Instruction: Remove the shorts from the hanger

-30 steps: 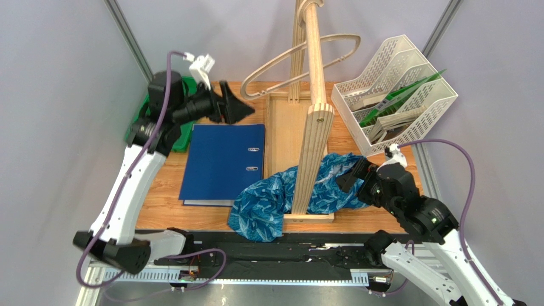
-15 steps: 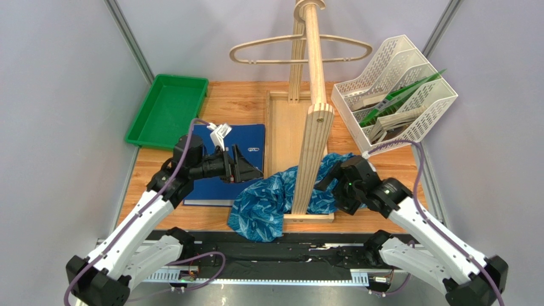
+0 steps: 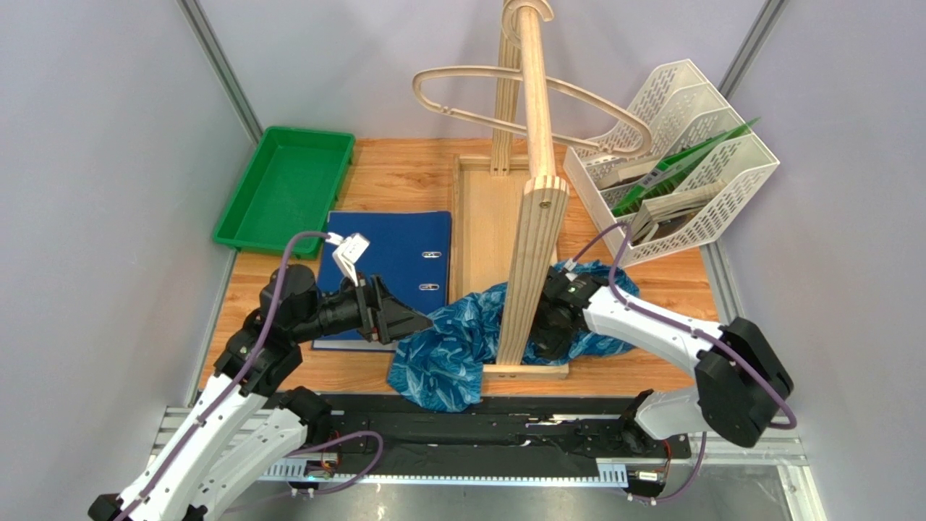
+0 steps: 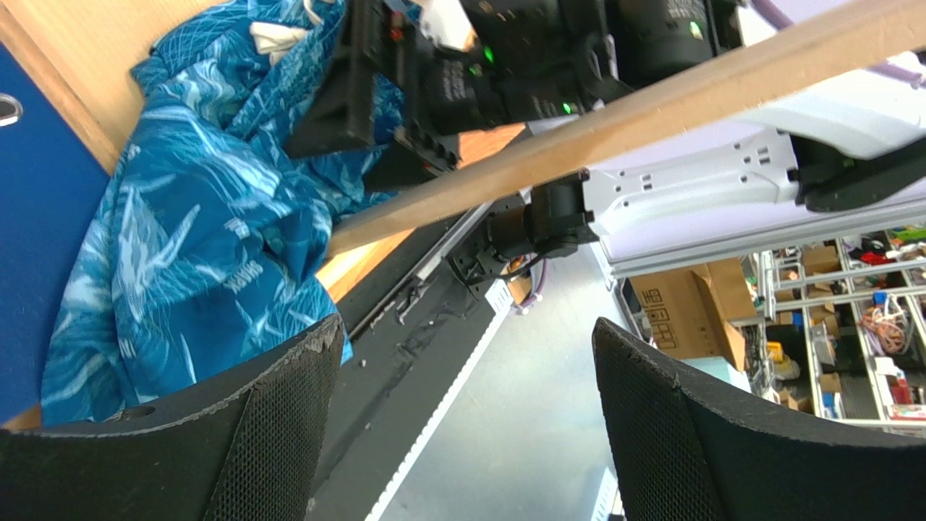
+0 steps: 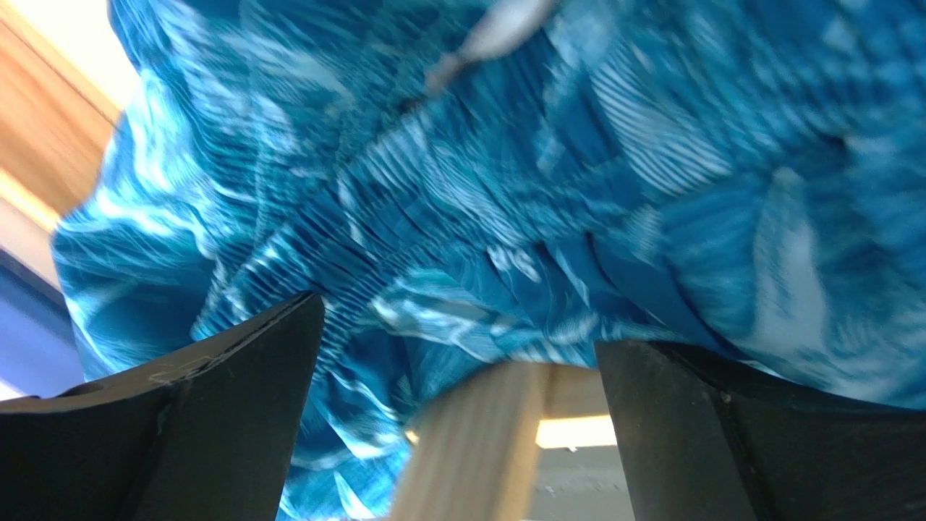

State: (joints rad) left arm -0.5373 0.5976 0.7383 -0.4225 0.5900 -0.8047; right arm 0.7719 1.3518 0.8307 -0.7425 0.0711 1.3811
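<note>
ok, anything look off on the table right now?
Yes. The shorts lie crumpled on the table, bunched around the foot of the wooden stand, one corner spilling past the near edge. The hanger hangs bare and skewed on the stand's top rod, one end dipping toward the white file rack.

no readable text, labels, brands or numbers in any view, background boxes (image 4: 674,315) too small to tell

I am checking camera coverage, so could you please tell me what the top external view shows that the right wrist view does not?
Only top external: the bare hanger on the wooden stand, the green tray. Only right wrist: gathered folds of the shorts up close, framed by the open right gripper. Both: the shorts, the blue binder and the stand's wood.
</note>
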